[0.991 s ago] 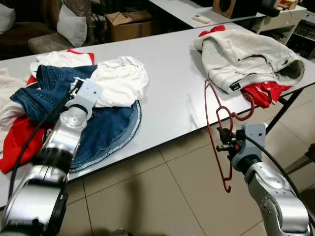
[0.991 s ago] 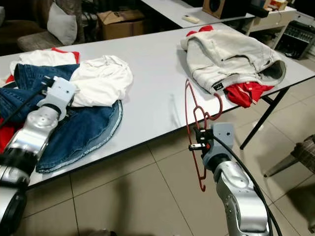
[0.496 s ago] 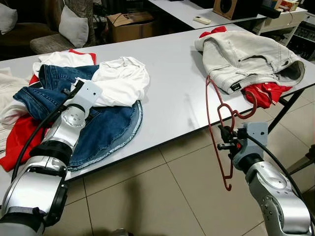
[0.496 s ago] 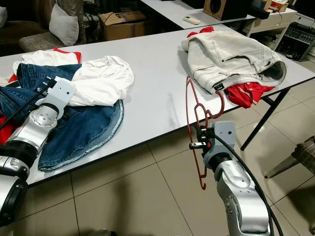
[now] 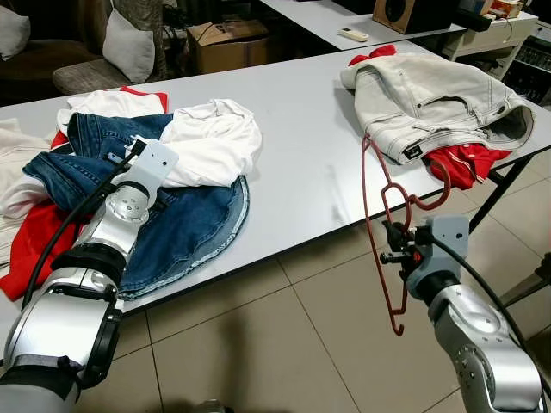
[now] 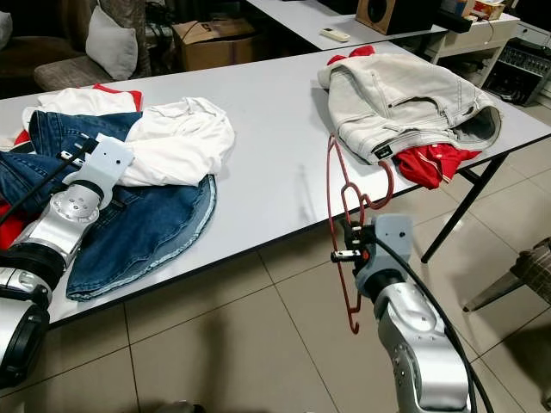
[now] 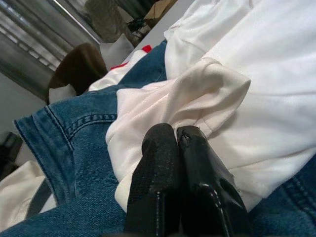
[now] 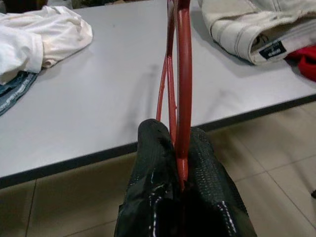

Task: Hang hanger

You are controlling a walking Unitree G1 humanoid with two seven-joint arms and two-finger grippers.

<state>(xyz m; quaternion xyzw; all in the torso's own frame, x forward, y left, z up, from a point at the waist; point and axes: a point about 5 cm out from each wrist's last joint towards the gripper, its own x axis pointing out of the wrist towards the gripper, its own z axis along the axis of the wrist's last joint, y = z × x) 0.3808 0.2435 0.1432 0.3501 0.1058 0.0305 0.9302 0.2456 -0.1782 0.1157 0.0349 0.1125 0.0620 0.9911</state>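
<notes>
Hanger [image 5: 384, 225], red, pinched in right claw [image 5: 395, 248] off table edge; left claw [image 7: 177, 143] closed on white shirt [image 5: 211, 142].

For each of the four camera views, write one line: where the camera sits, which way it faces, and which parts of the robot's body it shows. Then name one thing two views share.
Left eye view: on the head, facing forward and down at the table; both arms show.
Right eye view: beside it, same scene.
Left wrist view: on the left arm, along the left gripper, jaws together against the white shirt.
Right wrist view: on the right arm, along the right gripper, clamping the red hanger.
Shared: the hanger in the eye and right wrist views.
</notes>
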